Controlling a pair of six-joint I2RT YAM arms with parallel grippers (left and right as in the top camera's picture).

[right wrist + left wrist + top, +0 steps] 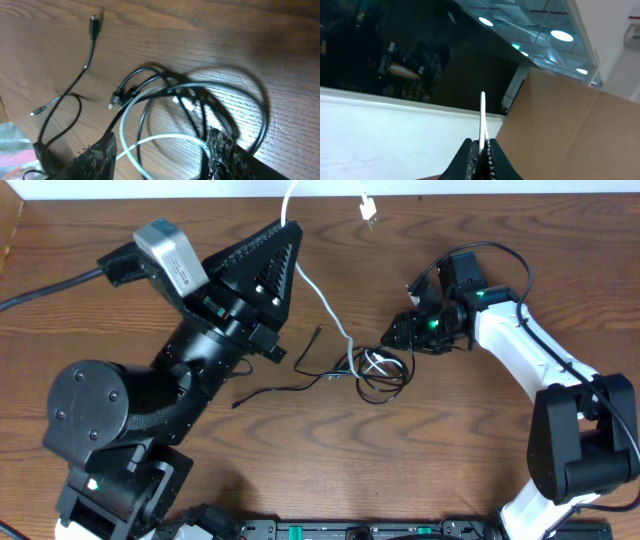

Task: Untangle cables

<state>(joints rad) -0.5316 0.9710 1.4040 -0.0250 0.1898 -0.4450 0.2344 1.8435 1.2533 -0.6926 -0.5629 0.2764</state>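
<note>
The white cable (325,305) runs from my raised left gripper down into a knot with the black cable (283,388) at mid-table. Its small plug (367,210) hangs in the air. My left gripper (293,230) is raised and shut on the white cable; in the left wrist view the cable (482,112) sticks up from between the closed jaws (480,144). My right gripper (397,333) is open just right of the knot. In the right wrist view its fingers (160,147) straddle a white cable loop (155,140) and the black cable's loops (150,70).
One black plug end (94,22) lies stretched out away from the knot, and another thin black end (236,404) trails left on the wooden table (450,460). The left arm's bulky base (100,420) fills the near left. A cardboard box (580,135) stands beyond the table.
</note>
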